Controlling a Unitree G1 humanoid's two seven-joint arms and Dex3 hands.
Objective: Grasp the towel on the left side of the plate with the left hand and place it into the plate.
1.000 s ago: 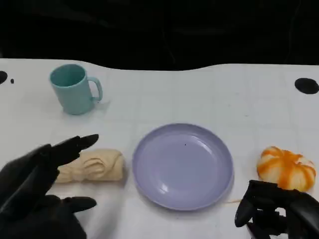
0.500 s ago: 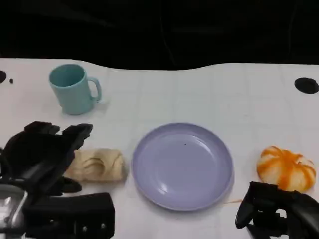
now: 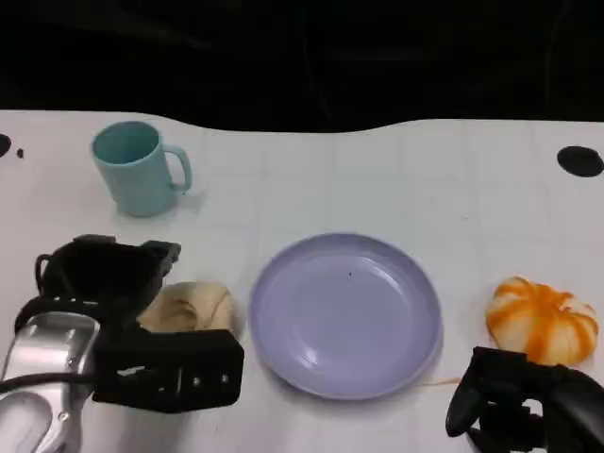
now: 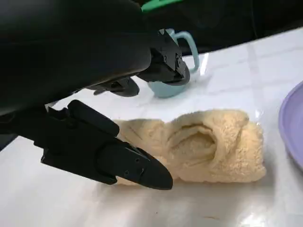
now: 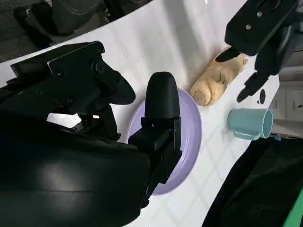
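A rolled beige towel (image 3: pixel 195 307) lies on the white table just left of the lavender plate (image 3: pixel 345 313). My left hand (image 3: pixel 102 275) hovers over the towel's left end and covers it. In the left wrist view the fingers (image 4: pixel 161 61) arch above the towel (image 4: pixel 199 144) and the thumb (image 4: pixel 118 161) lies low in front of it, spread apart, with no grip. My right hand (image 3: pixel 528 404) rests at the near right edge, fingers nearly closed and holding nothing. The right wrist view shows the plate (image 5: pixel 187 137) and the towel (image 5: pixel 218 78) beyond it.
A teal mug (image 3: pixel 138 168) stands at the back left, behind the towel. An orange-and-white pumpkin-shaped object (image 3: pixel 542 321) sits right of the plate, close to my right hand. A black round mark (image 3: pixel 579 161) is at the table's far right.
My left hand has moved forward and down from the near left corner onto the towel's left end, and its silver forearm has come into view. The right hand stays put.
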